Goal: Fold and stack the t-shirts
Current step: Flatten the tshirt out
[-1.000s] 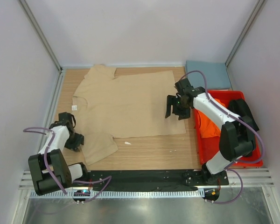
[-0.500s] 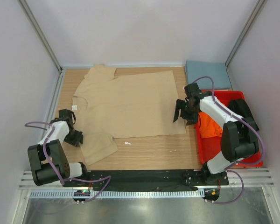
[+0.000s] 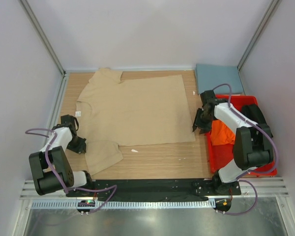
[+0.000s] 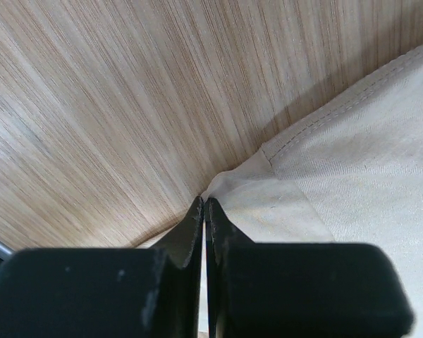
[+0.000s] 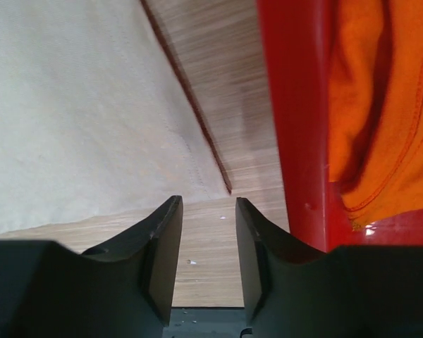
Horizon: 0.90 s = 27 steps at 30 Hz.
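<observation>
Tan shirt (image 3: 137,108) lies flat on table (image 3: 157,160), long axis L-R, collar left, hem right, 1 sleeve toward the arms. L gripper (image 4: 204,201) is clenched on that near sleeve's corner; 1 s ago its jaws were apart. R gripper (image 5: 208,201) has jaws part-spread, nothing btwn, at the near hem corner. It was over the shirt's hem side, now just beside red bin (image 3: 210,152). Orange shirt (image 3: 220,132) is in the bin. Blue-grey shirt (image 3: 219,78) is folded, far right.

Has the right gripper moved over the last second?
Yes. In the top view the right gripper has shifted rightward at the tan t-shirt's hem edge, close beside the red bin.
</observation>
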Each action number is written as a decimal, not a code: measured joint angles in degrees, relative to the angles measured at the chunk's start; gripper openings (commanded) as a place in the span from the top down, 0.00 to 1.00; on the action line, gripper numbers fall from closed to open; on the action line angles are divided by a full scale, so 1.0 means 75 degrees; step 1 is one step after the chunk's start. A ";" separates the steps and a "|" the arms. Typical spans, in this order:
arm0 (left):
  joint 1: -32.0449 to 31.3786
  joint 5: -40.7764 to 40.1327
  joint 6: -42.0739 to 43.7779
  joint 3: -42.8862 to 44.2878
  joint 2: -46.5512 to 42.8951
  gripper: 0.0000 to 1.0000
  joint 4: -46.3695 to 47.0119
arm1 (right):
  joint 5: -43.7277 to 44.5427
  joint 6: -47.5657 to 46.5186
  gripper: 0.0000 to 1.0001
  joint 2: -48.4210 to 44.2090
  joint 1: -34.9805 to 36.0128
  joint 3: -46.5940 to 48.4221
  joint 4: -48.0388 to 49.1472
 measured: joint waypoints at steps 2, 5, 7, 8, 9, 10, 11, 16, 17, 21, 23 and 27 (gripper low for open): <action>0.0000 -0.0003 -0.0009 0.0000 0.0000 1.00 -0.0003 | -0.0032 0.0082 0.59 -0.0003 -0.0052 -0.0105 -0.0006; 0.0020 -0.0003 -0.0044 0.0000 -0.0003 1.00 -0.0012 | -0.0154 0.0143 0.55 -0.0003 -0.0085 -0.0239 0.0067; 0.0044 -0.0020 -0.0067 0.0000 -0.0012 1.00 -0.0023 | -0.0259 0.0149 0.53 -0.0003 -0.0058 -0.0358 0.0163; 0.0061 -0.0038 -0.0067 0.0000 -0.0015 1.00 -0.0026 | -0.0318 0.0149 0.53 -0.0003 -0.0041 -0.0428 0.0207; 0.0085 -0.0038 -0.0070 0.0000 -0.0015 1.00 -0.0029 | -0.0373 0.0146 0.53 -0.0006 -0.0023 -0.0501 0.0271; 0.0111 -0.0055 -0.0070 0.0000 -0.0015 1.00 -0.0029 | -0.0405 0.0143 0.53 -0.0006 -0.0006 -0.0565 0.0309; 0.0131 -0.0061 -0.0070 0.0000 -0.0015 1.00 -0.0029 | -0.0414 0.0137 0.53 -0.0006 0.0012 -0.0638 0.0347; 0.0178 -0.0082 -0.0070 0.0003 -0.0015 1.00 -0.0032 | -0.0396 0.0108 0.54 -0.0006 0.0041 -0.0874 0.0417; 0.0181 -0.0085 -0.0070 0.0006 -0.0015 1.00 -0.0032 | -0.0396 0.0099 0.55 -0.0009 0.0047 -0.0909 0.0431; 0.0187 -0.0085 -0.0073 0.0006 -0.0015 1.00 -0.0032 | -0.0385 0.0076 0.55 -0.0079 0.0093 -0.1134 0.0530; 0.0187 -0.0085 -0.0073 0.0006 -0.0015 1.00 -0.0032 | -0.0388 0.0070 0.55 -0.0096 0.0111 -0.1233 0.0597; 0.0187 -0.0085 -0.0076 0.0006 -0.0015 1.00 -0.0032 | -0.0399 0.0076 0.55 -0.0096 0.0114 -0.1343 0.0787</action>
